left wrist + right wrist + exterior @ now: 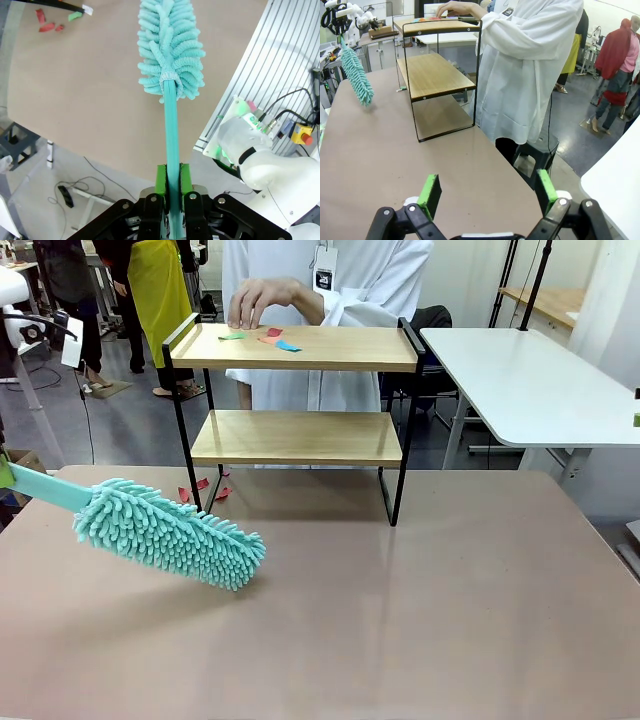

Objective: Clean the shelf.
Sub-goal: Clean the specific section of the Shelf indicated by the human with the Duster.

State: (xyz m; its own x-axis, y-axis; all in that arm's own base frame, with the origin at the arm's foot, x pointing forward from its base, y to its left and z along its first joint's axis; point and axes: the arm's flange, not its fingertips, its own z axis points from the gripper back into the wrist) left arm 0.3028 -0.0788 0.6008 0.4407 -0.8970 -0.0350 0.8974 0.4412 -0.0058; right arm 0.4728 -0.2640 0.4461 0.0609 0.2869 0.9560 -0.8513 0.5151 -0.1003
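Shelf (340, 348), two pale wooden boards in a thin black frame, is standing at twelve o'clock on the table (450, 620), paper scraps (285, 344) lying on top. My left claw (172, 176) is pinching a shaggy teal duster (170, 532) by its flat handle at nine o'clock; my right claw (487, 192) is gaping wide.
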